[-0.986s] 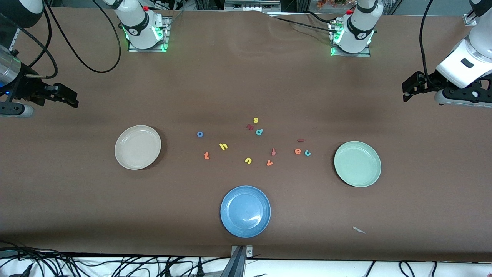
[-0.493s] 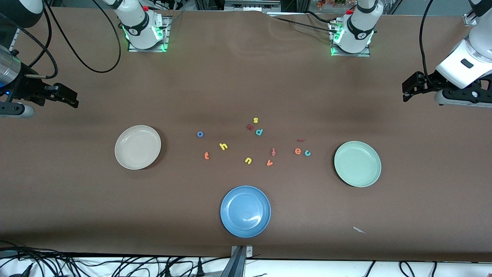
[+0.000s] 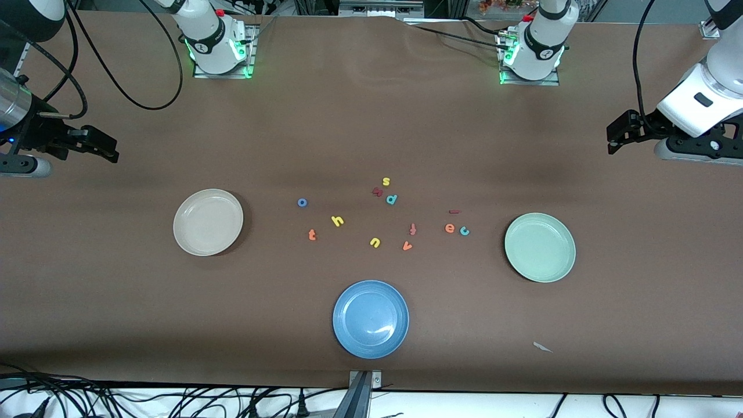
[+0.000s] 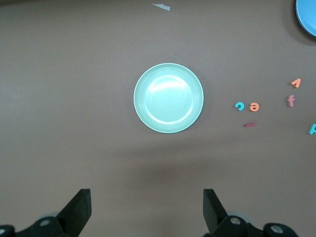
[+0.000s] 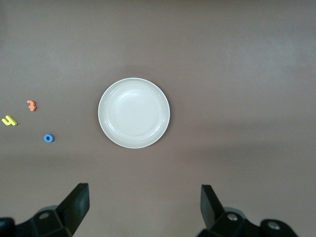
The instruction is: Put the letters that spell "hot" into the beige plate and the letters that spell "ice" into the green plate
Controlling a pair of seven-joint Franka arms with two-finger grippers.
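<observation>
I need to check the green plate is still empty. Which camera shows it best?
The left wrist view: the green plate sits centred, whole and empty. The front view shows it smaller, also empty. The right wrist view doesn't show it.

Even bright overhead light, soft shadows beside plates, white glare on the blue plate (image 3: 371, 319), frames sharp

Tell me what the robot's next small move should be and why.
Probably bring the right claw, open and empty at the table's edge, over the blue o. All letters still lie loose on the table, the beige plate is empty, and the o sits apart from the others near that plate.
</observation>
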